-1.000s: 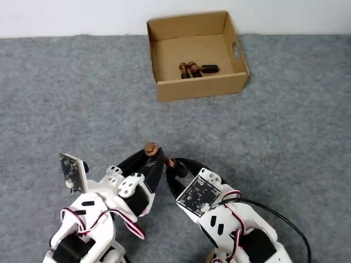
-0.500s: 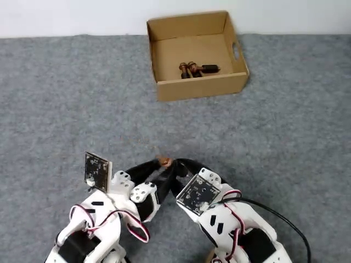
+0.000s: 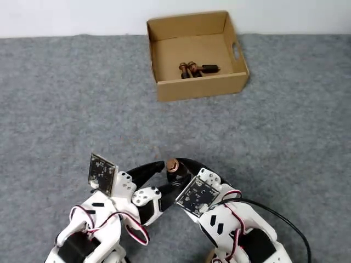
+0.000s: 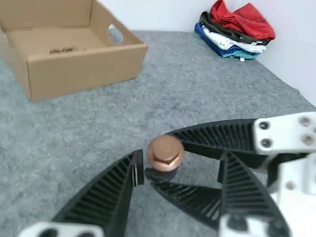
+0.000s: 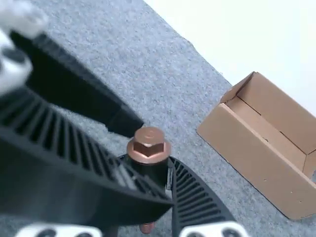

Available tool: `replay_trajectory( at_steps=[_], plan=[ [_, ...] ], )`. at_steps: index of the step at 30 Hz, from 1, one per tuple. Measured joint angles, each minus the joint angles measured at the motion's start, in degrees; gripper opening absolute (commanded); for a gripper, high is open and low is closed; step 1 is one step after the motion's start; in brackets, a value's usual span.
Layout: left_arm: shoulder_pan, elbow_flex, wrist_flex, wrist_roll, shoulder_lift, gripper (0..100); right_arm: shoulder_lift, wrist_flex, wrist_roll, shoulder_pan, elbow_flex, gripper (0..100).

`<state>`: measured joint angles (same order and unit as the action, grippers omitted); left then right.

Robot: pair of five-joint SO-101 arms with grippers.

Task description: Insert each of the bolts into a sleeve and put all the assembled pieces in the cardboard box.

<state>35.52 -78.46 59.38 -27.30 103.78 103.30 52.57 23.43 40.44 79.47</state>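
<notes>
Clamping the bolt (image 3: pixel 172 164) upright by its dark sleeve (image 5: pixel 148 170), copper head up, the right hand (image 5: pixel 159 174) meets the left hand (image 4: pixel 180 163) above the grey bench (image 3: pixel 285 120). The left hand is spread wide around the bolt, one fingertip just beside its head. Well apart, the cardboard box (image 3: pixel 200 87) holds assembled pieces (image 3: pixel 197 69).

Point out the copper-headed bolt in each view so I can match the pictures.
High view: the bolt is low and central, far from the cardboard box at the top.
Left wrist view: the bolt is near the centre, head towards the camera, with the box beyond it.
Right wrist view: the bolt is near the centre, with the box beyond it.
Shared landmark: the cardboard box.
</notes>
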Motion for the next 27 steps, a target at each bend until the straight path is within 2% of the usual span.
replay_trajectory(
  at_steps=[3,7,8,16,23,27],
  plan=[
    [0.0,2.6,1.5,0.4,0.0,20,0.0,0.0,0.4,0.0,0.0,0.8],
    [-0.2,5.4,2.5,0.6,0.0,2,0.0,0.0,0.4,0.0,0.0,0.8],
    [-1.2,5.6,2.5,0.7,0.0,0,0.0,0.0,0.4,0.0,0.0,0.8],
    [-15.4,5.2,2.5,1.1,0.0,0,0.0,0.0,0.4,-0.2,0.0,0.8],
    [-24.3,-4.5,2.5,9.2,0.0,0,0.0,0.0,0.4,-0.6,0.0,0.8],
    [-27.9,-11.0,2.5,14.1,0.0,0,0.0,0.0,0.4,-5.7,0.0,0.8]
  ],
)
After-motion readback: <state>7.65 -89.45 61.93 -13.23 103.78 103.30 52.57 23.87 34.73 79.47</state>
